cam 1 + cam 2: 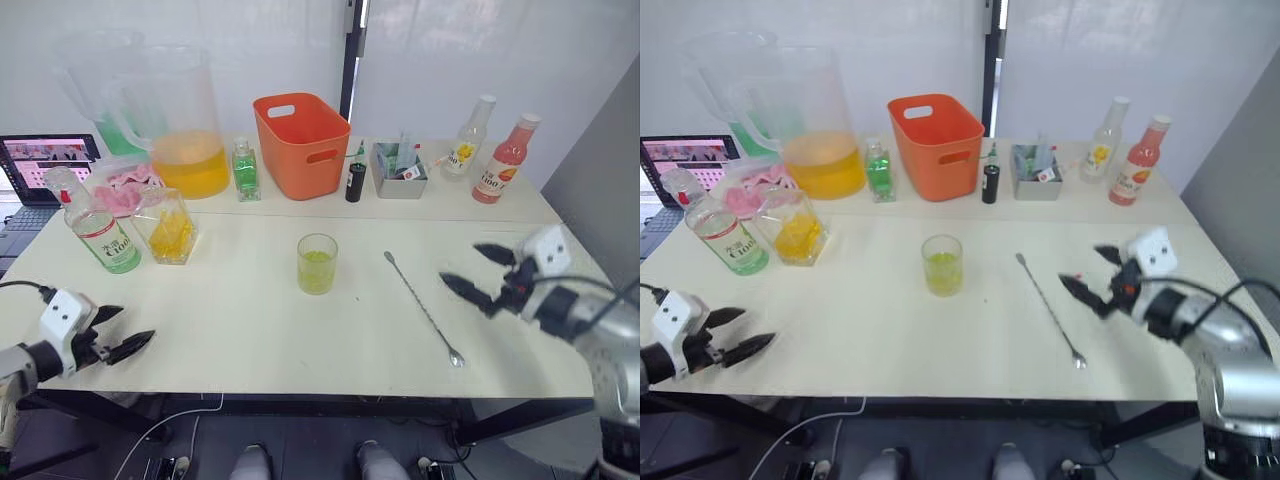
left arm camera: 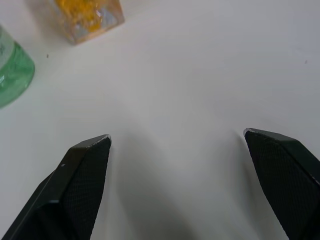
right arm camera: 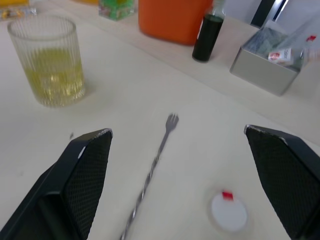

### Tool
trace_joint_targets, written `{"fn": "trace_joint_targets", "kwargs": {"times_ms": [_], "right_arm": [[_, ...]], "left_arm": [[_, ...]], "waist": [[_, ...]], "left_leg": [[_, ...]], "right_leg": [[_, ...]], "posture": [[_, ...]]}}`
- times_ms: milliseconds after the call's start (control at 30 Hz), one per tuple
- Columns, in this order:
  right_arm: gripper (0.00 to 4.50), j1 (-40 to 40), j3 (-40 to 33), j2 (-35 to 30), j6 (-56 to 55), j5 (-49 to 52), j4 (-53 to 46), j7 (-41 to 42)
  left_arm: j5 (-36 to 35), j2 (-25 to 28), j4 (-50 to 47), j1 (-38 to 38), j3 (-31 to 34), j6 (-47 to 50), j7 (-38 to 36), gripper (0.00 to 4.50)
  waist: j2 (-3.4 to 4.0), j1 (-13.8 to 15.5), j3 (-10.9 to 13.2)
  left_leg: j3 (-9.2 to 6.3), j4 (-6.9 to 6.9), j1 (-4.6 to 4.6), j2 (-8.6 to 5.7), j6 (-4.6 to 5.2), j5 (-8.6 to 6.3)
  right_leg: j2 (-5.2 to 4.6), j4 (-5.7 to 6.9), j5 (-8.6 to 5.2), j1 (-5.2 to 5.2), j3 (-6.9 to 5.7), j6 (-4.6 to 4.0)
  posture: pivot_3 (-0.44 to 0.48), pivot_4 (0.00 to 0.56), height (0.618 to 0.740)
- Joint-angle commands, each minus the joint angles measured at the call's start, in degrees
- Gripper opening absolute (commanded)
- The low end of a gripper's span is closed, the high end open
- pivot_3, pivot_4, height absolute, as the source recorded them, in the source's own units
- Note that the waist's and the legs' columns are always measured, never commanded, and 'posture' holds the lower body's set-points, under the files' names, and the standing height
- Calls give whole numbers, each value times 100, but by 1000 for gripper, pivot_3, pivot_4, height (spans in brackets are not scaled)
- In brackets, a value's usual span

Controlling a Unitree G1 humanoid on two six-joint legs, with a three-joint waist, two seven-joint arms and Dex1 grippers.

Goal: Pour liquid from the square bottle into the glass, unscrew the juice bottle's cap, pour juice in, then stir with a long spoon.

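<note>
The table (image 1: 260,330) is a broad, smooth, pale cream slab with a second matching table butted against it at the back. On the back left stand two large clear plastic pitchers (image 1: 180,120); the nearer one holds orange liquid. Next to them, toward the middle, sits an orange plastic basket (image 1: 300,145), tapered, with rounded corners and cut-out handles. A small grey metal tray (image 1: 398,172) stands to its right.

The juice bottle (image 1: 98,228) stands at the left of the table, round clear plastic with a green label, leaning slightly in the head view. Just beside it is a square clear container (image 1: 168,225) with yellow contents. At the back right are a clear bottle with a yellow-flower label (image 1: 468,128) and a pink bottle (image 1: 505,160).

The glass (image 1: 317,263) stands near the table's centre, a ribbed clear tumbler holding yellow-green liquid in its lower part. The long spoon (image 1: 423,308) lies flat to its right, a thin twisted silver rod, its small bowl toward the front edge and a little fork tip toward the back.

A small white cap (image 3: 228,211) lies on the table beside the spoon.

The right end effector (image 1: 482,273) hangs wide open above the table just right of the spoon, touching nothing. The left end effector (image 1: 127,330) is also spread open and empty, over the bare front left of the table.
</note>
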Motion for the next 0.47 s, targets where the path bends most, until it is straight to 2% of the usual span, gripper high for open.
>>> {"fn": "trace_joint_targets", "kwargs": {"times_ms": [33,167,467], "right_arm": [[4470,350,-505,34,-953,49,238,29],[4470,626,-947,89,-1226,430,806,85],[4470,890,-981,-89,-1965,443,1648,464]], "left_arm": [[-19,-13,-70,-117,150,-281,43,4500],[-51,-39,-17,-109,152,-269,44,4500],[-189,-219,-339,52,276,-170,157,4500]], "waist": [[0,6,0],[-4,-3,-2],[-4,-79,-2]], "left_leg": [[-1,0,3,0,-35,-19],[0,1,55,0,-41,-21],[1,-7,58,-1,-41,-20]], "right_leg": [[0,-1,6,2,0,-2],[-3,-8,7,50,0,-3],[-3,-6,6,48,3,-3]], "posture": [[0,150,717],[0,150,717],[0,150,717]]}}
